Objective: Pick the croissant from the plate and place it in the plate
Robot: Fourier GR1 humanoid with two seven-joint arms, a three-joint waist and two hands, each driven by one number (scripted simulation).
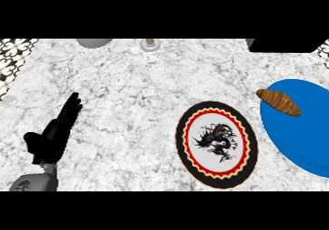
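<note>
A brown croissant [278, 102] lies on the upper left part of a blue plate [306, 134] at the right edge of the counter. To the left of it sits a round plate [217, 143] with a black rim, a red ring and a black dragon figure in its white middle; nothing lies on it. My left hand [55, 132] rests at the lower left with its fingers straight and pointing up, far from both plates and holding nothing. My right hand does not show in the head view.
The counter [127, 90] is white-grey marble. At its far edge stand a grey rounded object [94, 42] and a small pale jar-like object [150, 44]. A dark block [286, 45] sits at the top right. Patterned tiling [8, 63] borders the left side.
</note>
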